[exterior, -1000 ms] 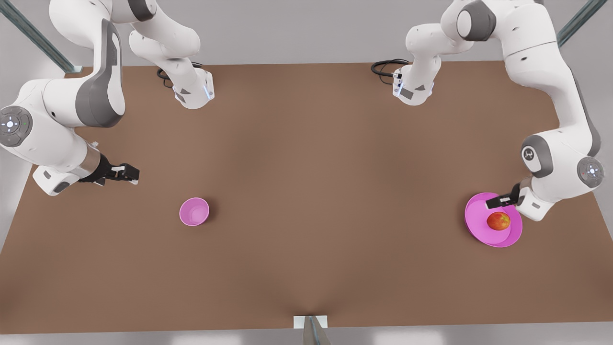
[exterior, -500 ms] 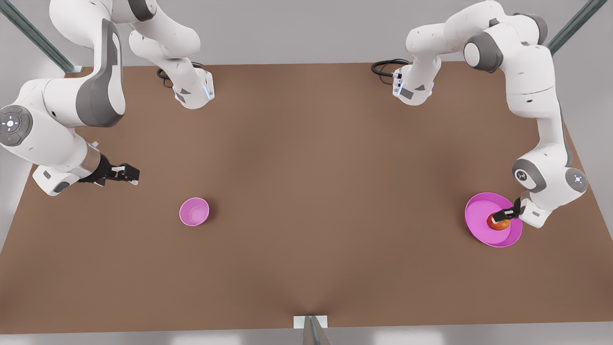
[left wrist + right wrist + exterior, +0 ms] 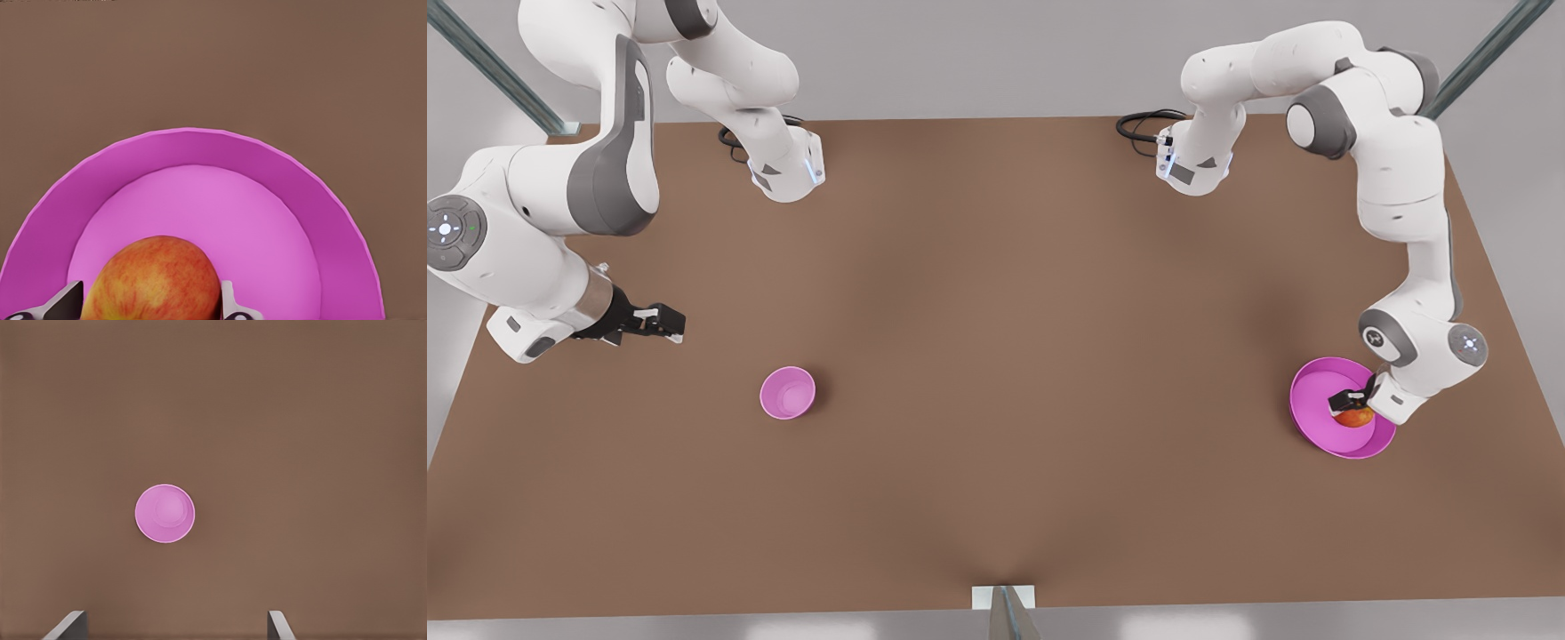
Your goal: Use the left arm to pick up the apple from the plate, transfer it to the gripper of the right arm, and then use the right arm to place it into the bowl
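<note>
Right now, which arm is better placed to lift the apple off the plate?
The left arm. Its gripper is down over the plate, one finger on each side of the apple. The right gripper waits far off, open, at the front view's left, nearer the bowl.

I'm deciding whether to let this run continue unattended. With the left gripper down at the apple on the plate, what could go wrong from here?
1. The left gripper straddles the round apple with its fingers beside it; a shallow grip could let it squirt out when they close.
2. The apple sits near the middle of the plate, but a slip might roll it onto the table.
3. The right gripper waits open far off, above the bowl, so the handover needs a long carry.
</note>
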You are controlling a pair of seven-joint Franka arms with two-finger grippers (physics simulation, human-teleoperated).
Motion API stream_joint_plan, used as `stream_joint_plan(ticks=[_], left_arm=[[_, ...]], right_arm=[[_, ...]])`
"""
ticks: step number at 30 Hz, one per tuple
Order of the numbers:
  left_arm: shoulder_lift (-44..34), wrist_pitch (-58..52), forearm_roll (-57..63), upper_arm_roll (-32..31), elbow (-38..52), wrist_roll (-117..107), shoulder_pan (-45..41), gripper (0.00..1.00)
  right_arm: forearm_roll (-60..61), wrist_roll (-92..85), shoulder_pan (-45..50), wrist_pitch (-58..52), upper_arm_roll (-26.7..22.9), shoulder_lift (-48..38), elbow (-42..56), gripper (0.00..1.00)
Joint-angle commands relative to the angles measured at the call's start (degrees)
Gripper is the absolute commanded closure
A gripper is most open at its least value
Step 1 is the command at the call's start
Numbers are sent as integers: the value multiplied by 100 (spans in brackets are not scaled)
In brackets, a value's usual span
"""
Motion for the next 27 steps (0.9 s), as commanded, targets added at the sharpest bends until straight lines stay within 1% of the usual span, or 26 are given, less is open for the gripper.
stream_joint_plan(ticks=[1,3,5,9,16,18,19,20,24,27], left_arm=[[39,211,5,-1,12,789,0,0],[39,220,5,-1,3,789,0,2],[39,220,5,-10,3,780,0,9],[39,220,5,-1,-6,780,0,13],[4,89,14,-10,-6,798,9,25],[-268,-649,14,-10,108,789,-35,27],[-409,-790,31,-18,108,789,-61,27],[-708,-1186,32,-27,117,780,-166,29],[-1349,-1590,49,-36,117,789,-694,30],[-1508,-1766,5,-115,179,771,-1344,30]], right_arm=[[3,-4,-2,-2,0,-14,3,0],[3,-4,-2,-2,0,-6,3,0],[3,-4,-2,-2,0,-6,3,0],[3,-13,-2,-2,0,-6,3,0],[3,-4,-2,-2,0,-6,3,0],[3,-13,-2,-2,0,-6,3,0],[3,-13,-2,-2,0,-6,3,0],[3,-4,-2,-2,0,-6,3,0],[3,-13,-11,-2,0,-6,3,0],[3,-13,-11,-2,0,-6,3,0]])
